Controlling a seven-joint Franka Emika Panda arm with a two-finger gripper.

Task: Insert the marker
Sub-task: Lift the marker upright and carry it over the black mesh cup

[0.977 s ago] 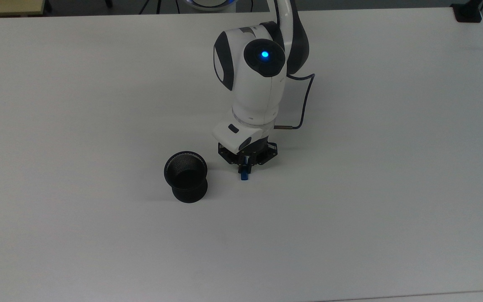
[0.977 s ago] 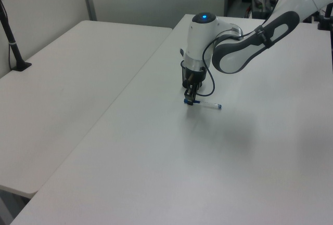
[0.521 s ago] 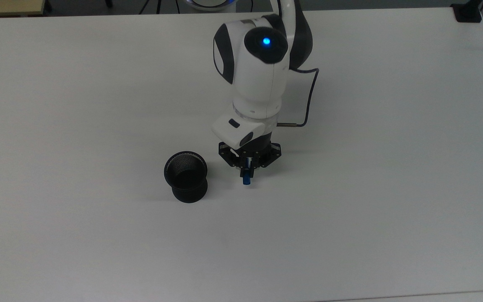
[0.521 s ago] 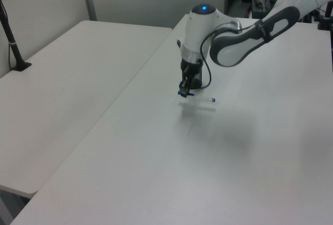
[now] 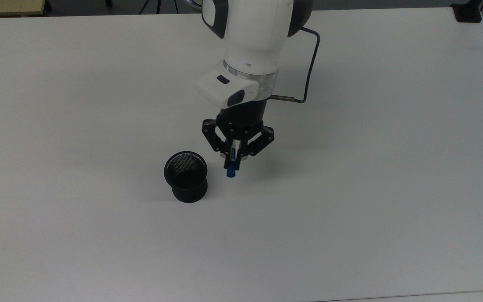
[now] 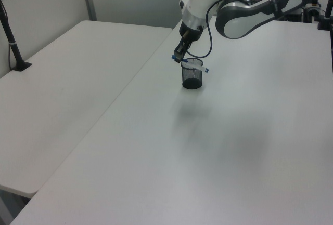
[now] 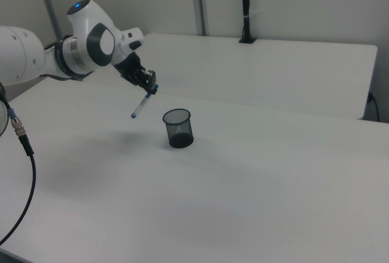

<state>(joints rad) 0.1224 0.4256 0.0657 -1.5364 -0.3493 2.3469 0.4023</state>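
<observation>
while it hangs above the table (image 5: 392, 167), here's the rundown
gripper (image 5: 234, 158): jaws clamped on the marker (image 7: 141, 105) near one end
marker: tilted, its free end sloping down away from the jaws, off the table
mesh cup (image 5: 185, 176): upright, just beside and below the jaws

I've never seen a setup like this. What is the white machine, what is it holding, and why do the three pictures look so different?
The white machine is a robot arm ending in a black two-finger gripper. Its fingers are shut on the marker, a slim white pen with blue ends, held in the air and tilted. On the white table stands a black mesh cup, upright and open at the top; the marker is not in it yet. The pictures show one moment from three cameras: one looks down from above, the other two look from opposite sides.
</observation>
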